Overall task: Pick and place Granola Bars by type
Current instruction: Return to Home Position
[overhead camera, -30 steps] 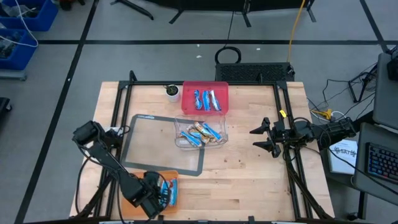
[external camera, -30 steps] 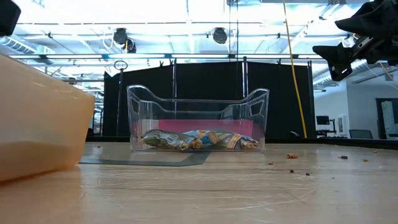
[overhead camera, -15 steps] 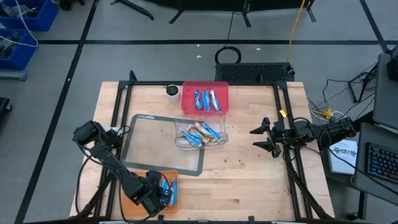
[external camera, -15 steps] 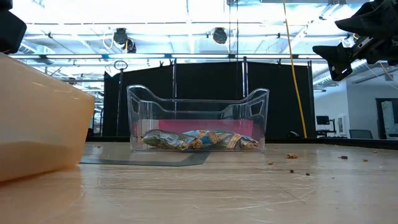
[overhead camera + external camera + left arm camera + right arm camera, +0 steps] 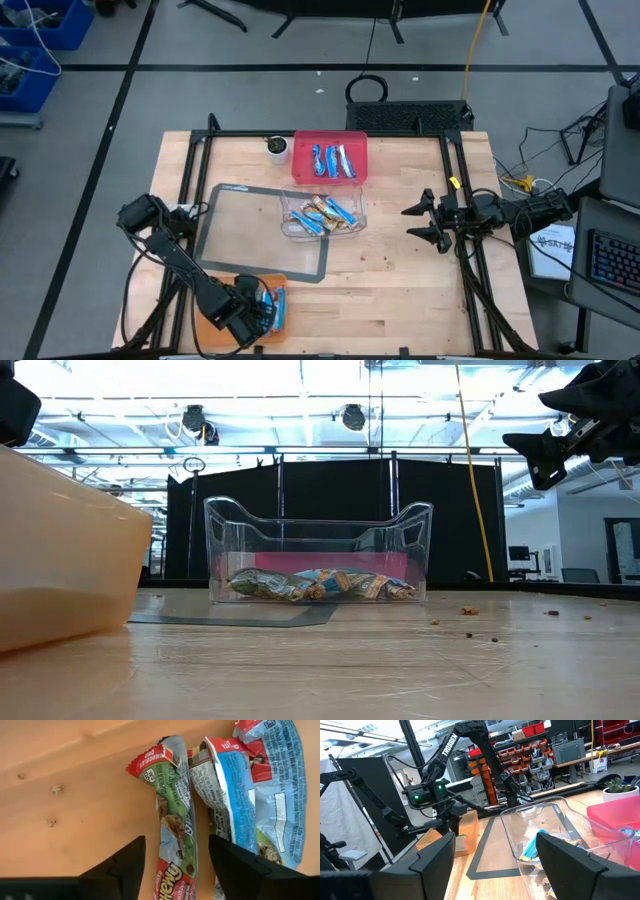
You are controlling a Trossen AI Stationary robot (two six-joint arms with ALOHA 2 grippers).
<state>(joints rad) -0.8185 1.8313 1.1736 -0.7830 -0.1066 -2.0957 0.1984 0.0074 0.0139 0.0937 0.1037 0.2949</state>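
My left tool hangs released just above the floor of the orange bin, one finger on each side of a red-and-green Chewy granola bar. Blue-wrapped bars lie just beside it. My right tool hovers released over the right side of the desk. Mixed bars fill the transparent bin, and blue bars lie in the red bin.
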